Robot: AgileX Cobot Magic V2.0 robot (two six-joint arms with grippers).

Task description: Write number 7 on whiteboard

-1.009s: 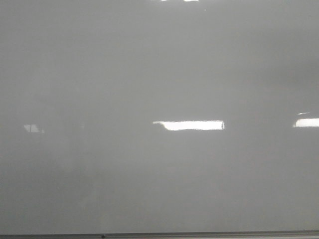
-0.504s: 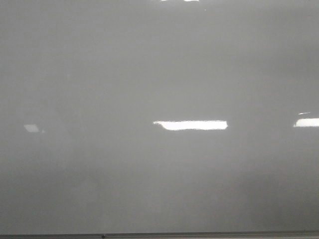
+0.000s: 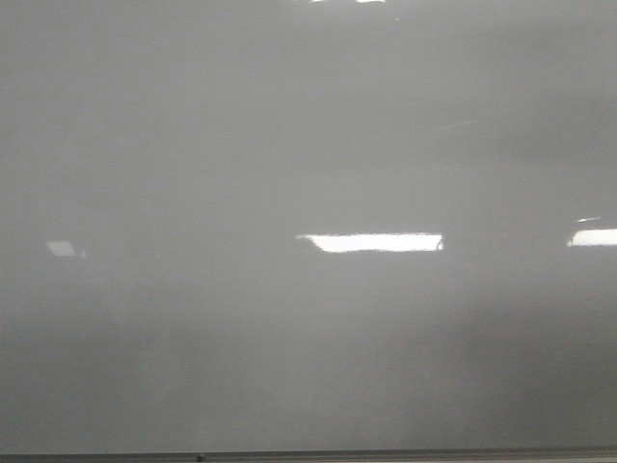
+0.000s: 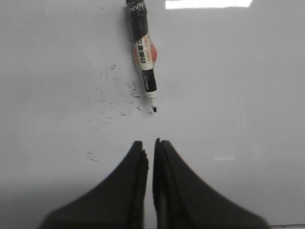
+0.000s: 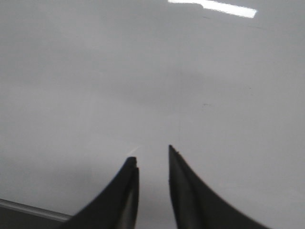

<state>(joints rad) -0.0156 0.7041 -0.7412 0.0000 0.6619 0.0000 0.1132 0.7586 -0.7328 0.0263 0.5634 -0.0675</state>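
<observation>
No 7 on the whiteboard (image 3: 193, 145) yet. The marker (image 4: 144, 57) is held uncapped on it by a red round magnet, tip toward the left claw (image 4: 150, 144), which is nearly closed and empty. Right claw (image 5: 152, 155) is narrowly parted, holding nothing, probably just parked.

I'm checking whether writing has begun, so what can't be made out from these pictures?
- The marker: its cap end is cut off by the left wrist view's edge.
- Whether the marker's tip touches the whiteboard: not tellable.
- The number 7: none visible; glare in the front view could hide faint strokes.
- Both arms: out of the front view.
</observation>
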